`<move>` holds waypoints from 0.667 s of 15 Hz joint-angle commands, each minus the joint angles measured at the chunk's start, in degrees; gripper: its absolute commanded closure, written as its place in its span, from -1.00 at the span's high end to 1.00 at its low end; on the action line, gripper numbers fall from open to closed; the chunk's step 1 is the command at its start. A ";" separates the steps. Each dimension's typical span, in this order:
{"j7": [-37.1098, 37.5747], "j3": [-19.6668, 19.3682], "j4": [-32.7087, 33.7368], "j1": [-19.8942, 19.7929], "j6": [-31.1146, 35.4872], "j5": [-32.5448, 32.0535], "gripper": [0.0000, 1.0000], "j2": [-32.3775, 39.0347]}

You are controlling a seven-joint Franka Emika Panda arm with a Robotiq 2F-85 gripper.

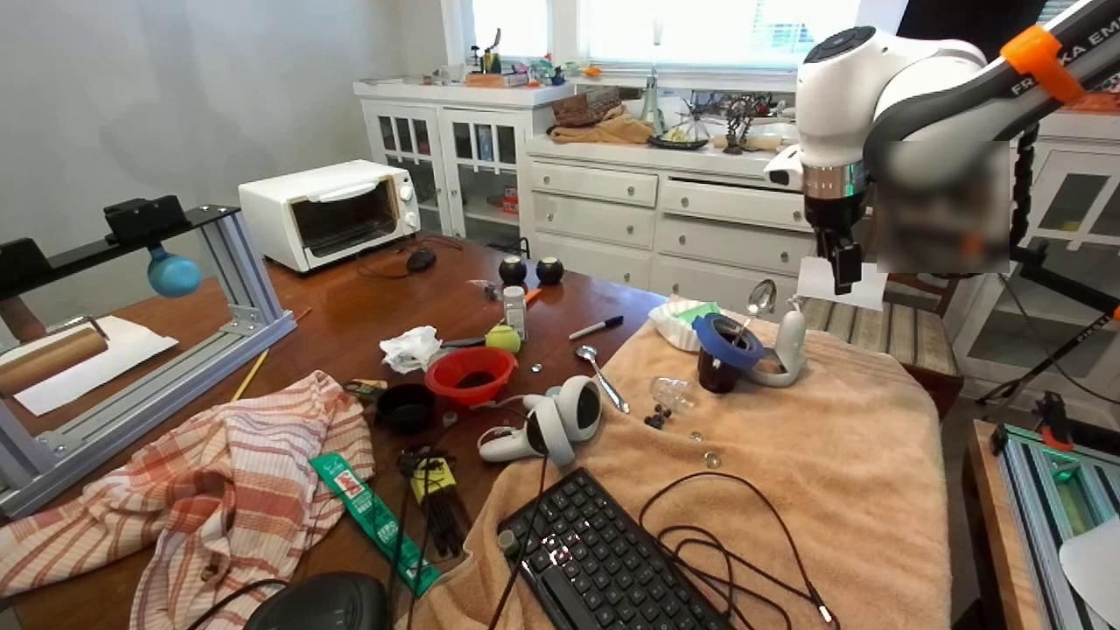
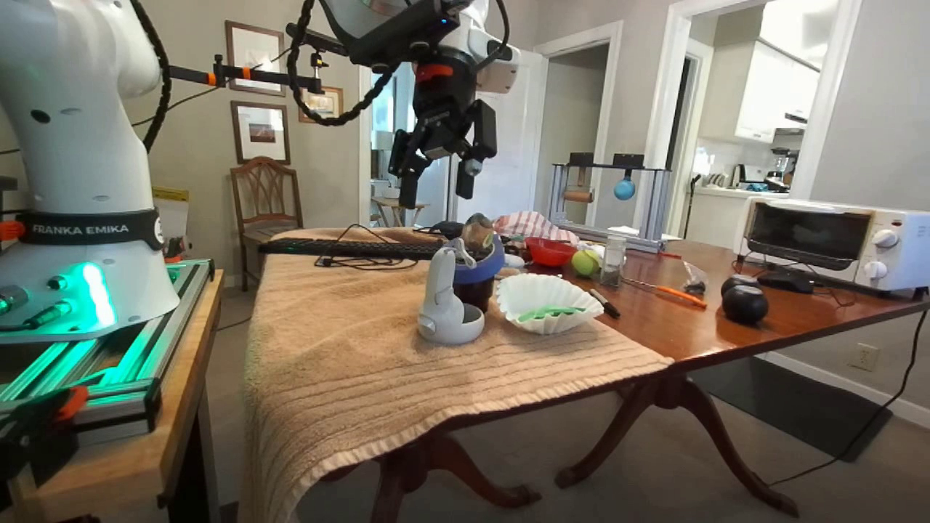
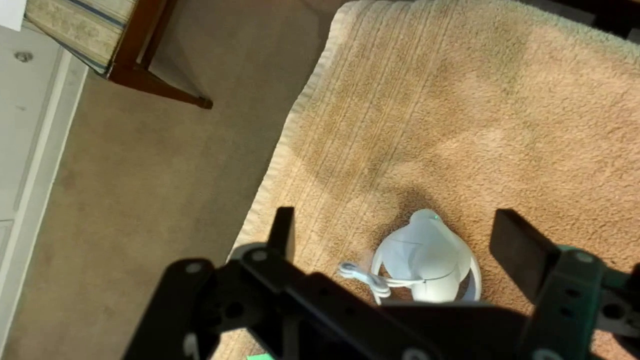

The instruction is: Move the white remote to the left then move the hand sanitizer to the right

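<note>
White remote [image 2: 439, 309]: upright on the tan towel [image 2: 349, 341] that covers part of the bench [image 2: 654, 325], its handle pointing up from a ringed base. Above the towel hangs the end effector [image 2: 437, 190] with its jaws spread wide; in the wrist view the remote shows in the gap between the fingers [image 3: 522, 250].

Rightward in an exterior view, a dark cup [image 2: 474, 292] with a wide blue rim [image 2: 479, 273] stands just beside the remote; whether they touch I cannot tell. Next on the towel sits a white fluted paper liner [image 2: 541, 289] with a green strip [image 2: 550, 312] inside. A red bowl [image 2: 550, 253] sits farther back on the bench, then a tennis ball [image 2: 585, 264], and a black marker [image 2: 604, 303] lying near the liner's edge. A bottle [image 2: 612, 260] stands upright just beside the ball; its label is too small to tell whether it is the hand sanitizer. Farther right lie an orange-handled item [image 2: 681, 296], two round black things [image 2: 745, 303], a black mouse [image 2: 788, 282] and a white toaster oven [image 2: 835, 240].
</note>
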 commanded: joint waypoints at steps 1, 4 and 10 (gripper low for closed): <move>-2.70 -0.07 -2.11 0.08 1.63 1.31 1.00 0.71; -5.68 -0.64 -1.91 0.04 2.31 3.62 1.00 3.34; -14.20 -0.86 1.90 -0.34 2.28 11.25 1.00 9.23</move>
